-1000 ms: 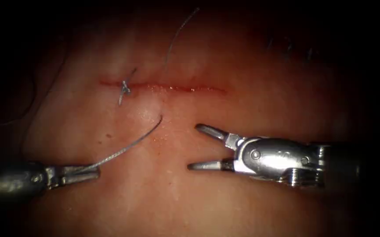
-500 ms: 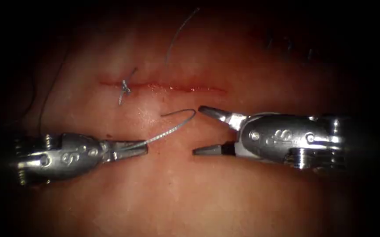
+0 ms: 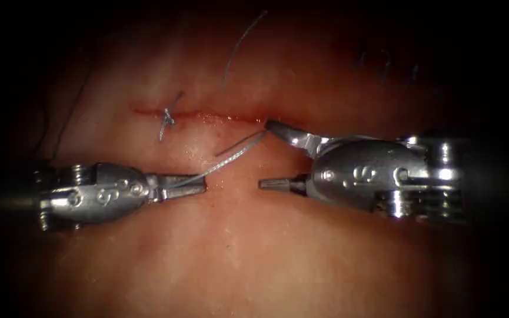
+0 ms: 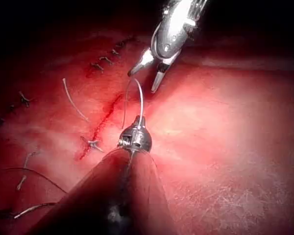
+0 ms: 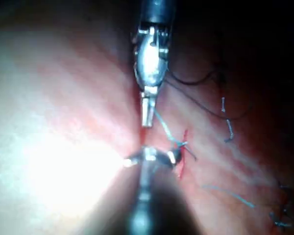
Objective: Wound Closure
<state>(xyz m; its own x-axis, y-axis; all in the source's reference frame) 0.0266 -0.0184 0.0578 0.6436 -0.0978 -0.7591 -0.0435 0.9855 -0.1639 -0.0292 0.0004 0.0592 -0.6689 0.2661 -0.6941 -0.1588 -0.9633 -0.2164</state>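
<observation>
The cut (image 3: 225, 116) runs across the tissue (image 3: 254, 253), with one knotted stitch (image 3: 167, 118) near its left end. My left tool (image 3: 198, 184) lies on the near side of the cut, shut on the suture thread. The thread arcs free above the tissue, and its bend reaches the right tool's upper jaw. My right tool (image 3: 265, 154) comes in from the right with its jaws open by the thread's bend, holding nothing. The left wrist view shows the thread (image 4: 138, 98) rising from the left tool (image 4: 138, 119) toward the open right tool (image 4: 141, 82).
A loose thread tail (image 3: 239, 44) lies beyond the cut. Older stitches (image 3: 383, 59) sit at the far right. Dark thread (image 3: 60, 135) trails off past the left tool. In the right wrist view the left tool (image 5: 147, 115) faces the right tool (image 5: 149, 157).
The left tool moved right and toward the cut, carrying the thread. The right tool, jaws still open, moved up toward the cut until its upper jaw met the thread's bend.
</observation>
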